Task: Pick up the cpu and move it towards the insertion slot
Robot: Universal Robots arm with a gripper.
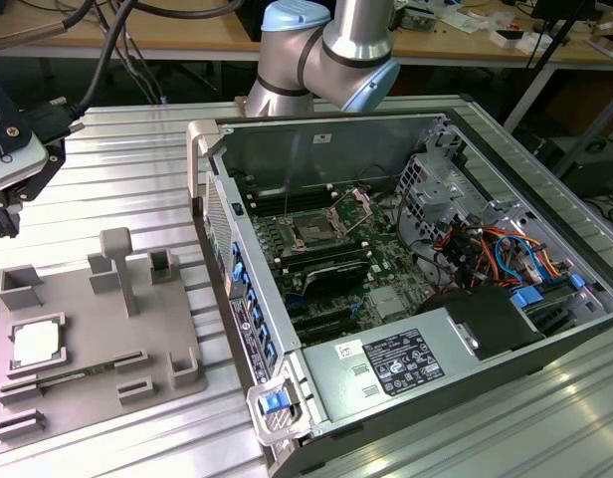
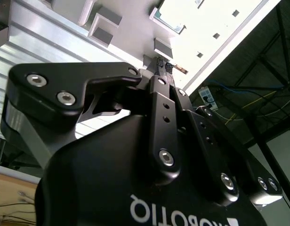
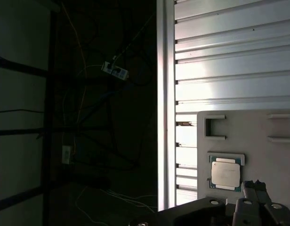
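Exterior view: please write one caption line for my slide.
The cpu rests in the grey tray, the gripper hovers nearby, and the insertion slot lies inside the open computer case.

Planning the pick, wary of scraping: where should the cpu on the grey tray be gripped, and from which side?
Probably by two opposite edges, straight down from above. The cpu lies flat, pale face up, in a seat of the tray; only its thin rim offers a hold, and the tray's raised blocks would likely hinder a sideways approach.
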